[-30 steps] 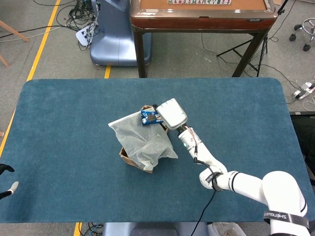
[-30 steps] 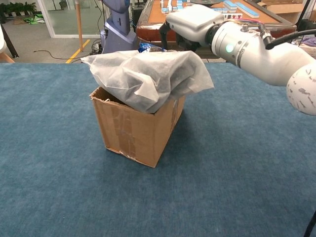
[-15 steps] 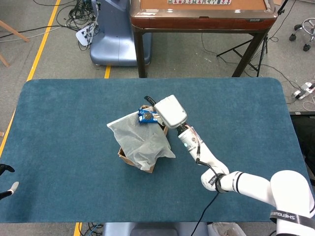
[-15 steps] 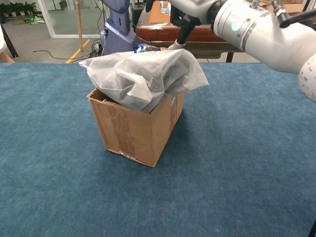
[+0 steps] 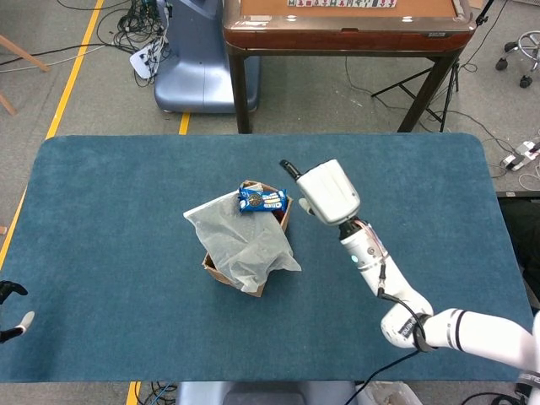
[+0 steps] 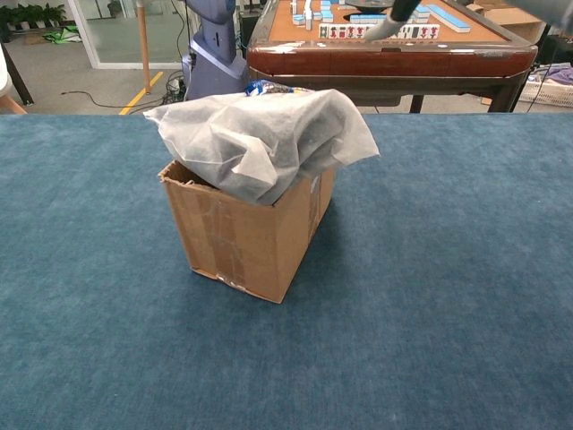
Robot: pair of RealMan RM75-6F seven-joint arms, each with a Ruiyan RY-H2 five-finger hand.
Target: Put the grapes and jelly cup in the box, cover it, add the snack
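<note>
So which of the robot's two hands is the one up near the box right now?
The right hand, raised just right of the box. The left hand sits far off at the table's left edge.

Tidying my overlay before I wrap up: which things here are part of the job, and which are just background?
Job: box; white cover draped over it; blue snack on top at the far edge; right hand, beside the box.

Background: mahjong table; grey robot base; floor cables; left hand at the table's edge.
</note>
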